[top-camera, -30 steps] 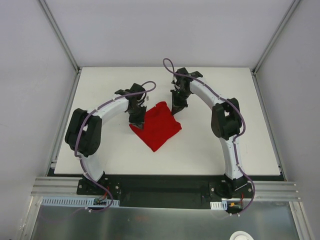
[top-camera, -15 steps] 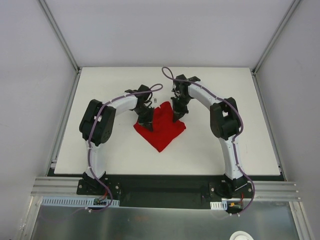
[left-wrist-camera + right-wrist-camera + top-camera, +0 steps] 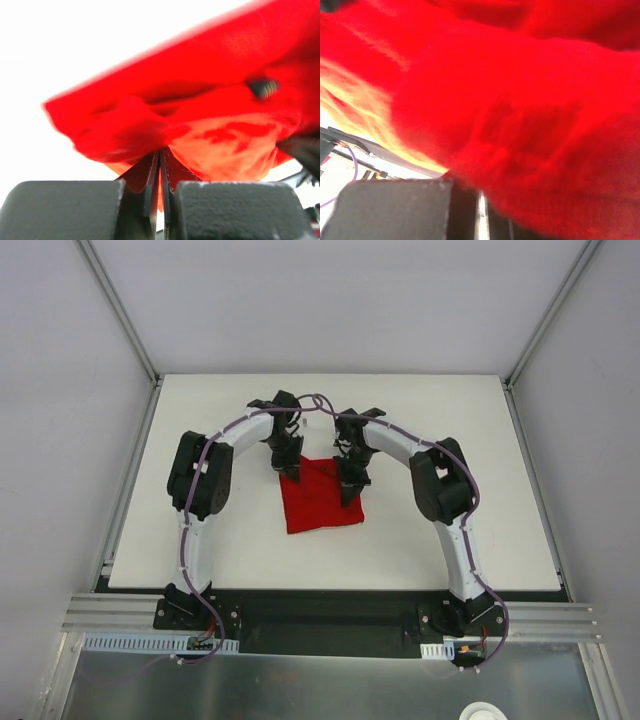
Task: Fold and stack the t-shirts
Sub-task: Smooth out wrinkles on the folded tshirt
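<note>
The red t-shirt (image 3: 320,502) lies folded into a small square near the middle of the white table (image 3: 180,430). My left gripper (image 3: 291,471) is shut on its far left corner. In the left wrist view the cloth (image 3: 210,125) is pinched between the closed jaws of that gripper (image 3: 161,172) and hangs beyond them. My right gripper (image 3: 349,490) is shut on the shirt's right edge. Red fabric (image 3: 520,100) fills the right wrist view and covers the fingertips there.
Grey walls and metal rails (image 3: 130,455) border the table on the left, right and back. The two arm bases stand on the black strip (image 3: 320,615) at the near edge. The arms arch inward over the table's middle.
Both grippers swung inward, the left toward the back and the right toward the near edge, with the shirt. The cloth turned from a diamond shape into a squared-off fold lying straighter on the table.
</note>
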Robot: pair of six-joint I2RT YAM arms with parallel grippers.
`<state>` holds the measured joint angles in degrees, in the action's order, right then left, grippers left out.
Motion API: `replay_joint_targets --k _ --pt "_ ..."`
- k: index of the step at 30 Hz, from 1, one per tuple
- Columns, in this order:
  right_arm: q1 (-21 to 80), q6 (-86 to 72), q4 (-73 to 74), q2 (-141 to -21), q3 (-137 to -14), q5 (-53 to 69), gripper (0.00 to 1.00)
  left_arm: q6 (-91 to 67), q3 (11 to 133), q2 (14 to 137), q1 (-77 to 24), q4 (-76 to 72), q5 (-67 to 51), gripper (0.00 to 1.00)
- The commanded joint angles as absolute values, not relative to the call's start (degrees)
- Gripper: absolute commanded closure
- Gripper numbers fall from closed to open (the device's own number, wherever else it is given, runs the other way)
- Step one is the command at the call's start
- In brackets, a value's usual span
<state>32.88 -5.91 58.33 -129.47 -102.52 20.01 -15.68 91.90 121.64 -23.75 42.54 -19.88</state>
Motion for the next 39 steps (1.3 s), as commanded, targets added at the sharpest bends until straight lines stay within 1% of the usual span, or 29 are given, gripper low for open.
replay_joint_targets --k 1,6,10,13,18,19,21,22,23,25,27,31,32,33,34,35,36,37,38,39 --pt "33.92 -6.76 60.73 -126.3 -103.62 20.65 0.99 -13.28 99.65 124.44 -21.89 46.75 -15.12 1.0" --pt "33.92 -7.38 61.0 -127.09 -105.2 20.3 0.99 -13.8 108.71 129.98 -21.45 50.27 -15.82 1.0" --pt "33.93 -7.47 61.43 -127.35 -106.35 19.95 0.99 -14.33 108.63 130.61 -21.53 50.27 -18.63 1.0" --pt "33.84 -7.47 61.52 -127.0 -106.87 19.78 0.99 -13.19 107.67 127.01 -21.8 50.27 -17.58 1.0" --pt "33.84 -7.82 61.09 -126.39 -107.31 18.81 0.99 -13.01 105.04 117.44 -21.71 50.27 -16.52 1.0" --pt "33.75 -7.82 61.08 -126.3 -107.58 18.63 0.99 -13.53 104.59 115.94 -21.71 50.19 -16.78 0.98" --pt "33.75 -7.65 61.08 -126.12 -108.45 17.93 0.99 -14.06 103.63 111.81 -22.15 50.19 -15.48 0.89" --pt "33.66 -7.73 61.0 -126.04 -108.81 17.58 0.99 -14.76 103.54 109.19 -22.24 50.01 -15.29 0.82" --pt "33.66 -7.82 61.0 -125.77 -109.24 17.14 0.99 -15.11 103.36 107.94 -22.41 49.92 -14.86 0.79" --pt "33.58 -7.47 60.73 -124.81 -110.39 16.18 0.99 -15.82 103.1 105.22 -22.68 49.92 -13.71 0.76" --pt "33.31 -7.21 60.38 -124.28 -110.92 14.6 0.99 -16.17 101.61 104.15 -22.76 49.92 -13.62 0.78" --pt "31.91 -6.42 60.29 -124.19 -113.02 13.63 1.0 -15.82 96.87 101.79 -23.47 49.22 -12.66 0.92" --pt "31.64 -6.16 60.64 -124.36 -113.46 13.54 0.99 -15.73 94.94 101.08 -23.55 48.87 -12.4 0.93" --pt "31.47 -5.89 60.73 -124.28 -113.73 13.19 0.99 -15.65 94.14 100.38 -23.82 48.87 -11.96 0.91" --pt "30.86 -5.8 60.65 -124.02 -113.99 13.01 0.99 -15.73 93.52 98.37 -23.82 48.78 -10.21 0.87" --pt "30.5 -5.19 60.64 -123.84 -114.6 12.92 0.98 -15.65 92.38 97.22 -23.73 48.78 -9.33 0.79" --pt "29.89 -4.92 60.38 -123.58 -114.78 12.66 0.95 -15.38 92.11 96.16 -23.64 48.78 -8.1 0.76" --pt "29.36 -4.75 60.38 -123.57 -115.22 12.83 0.91 -15.21 91.94 94.06 -23.64 48.78 -6.78 0.73" --pt "29.09 -3.96 60.12 -123.49 -115.92 13.35 0.83 -14.94 92.11 93.09 -23.73 48.69 -4.24 0.71" --pt "28.83 -3.61 59.86 -123.49 -116.36 13.53 0.79 -14.59 92.28 92.21 -23.64 48.78 -3.17 0.65"
